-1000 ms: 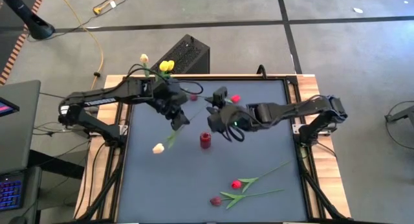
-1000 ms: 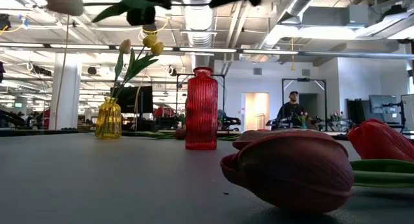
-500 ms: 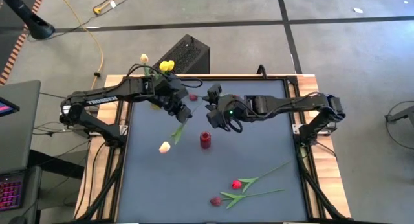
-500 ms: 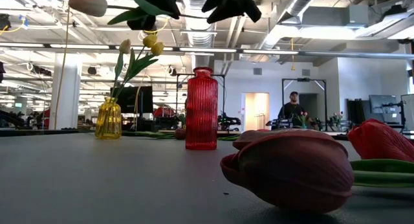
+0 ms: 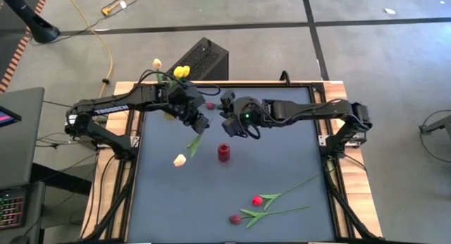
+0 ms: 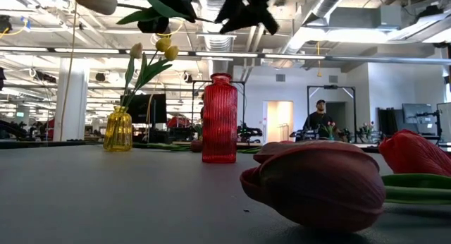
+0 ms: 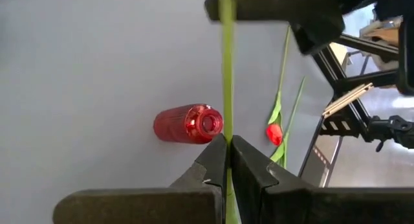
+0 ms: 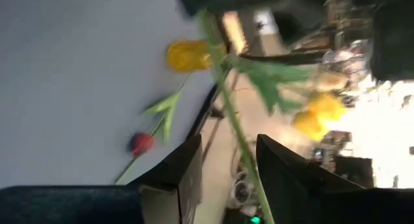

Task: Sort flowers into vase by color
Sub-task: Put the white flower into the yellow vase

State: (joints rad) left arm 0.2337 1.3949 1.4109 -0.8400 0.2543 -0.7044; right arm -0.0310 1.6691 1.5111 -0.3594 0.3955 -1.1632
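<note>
My left gripper (image 5: 198,122) is shut on a cream-white tulip. Its head (image 5: 180,160) hangs out toward the near side and shows high up in the low view (image 6: 96,0). My right gripper (image 5: 229,121) is open at the stem's free end, and the stem (image 8: 238,136) runs between its two fingers; whether they touch it I cannot tell. The red vase (image 5: 224,152) stands upright just near of both grippers. The yellow vase (image 6: 118,129) holds yellow tulips (image 5: 182,72) and a cream one (image 5: 156,63). My left gripper pinches the tulip's thin green stem (image 7: 226,160) between its two shut fingers, which lie across it. The flower is lifted clear of the table. The head end slants toward the near-left, and the bare stem end (image 7: 226,68) reaches toward my right gripper.
One red tulip (image 5: 209,106) lies near the far edge between the arms. A red tulip (image 5: 258,200) and a maroon one (image 5: 235,218) lie on the near part, stems pointing right. A black box (image 5: 204,59) sits beyond the far edge. A person (image 6: 319,117) stands far off.
My right gripper has moved a little toward the far-left and down, close to the stem's free end beside my left gripper. My left gripper has shifted a little toward the far side, and the cream head has swung slightly to the right with it.
</note>
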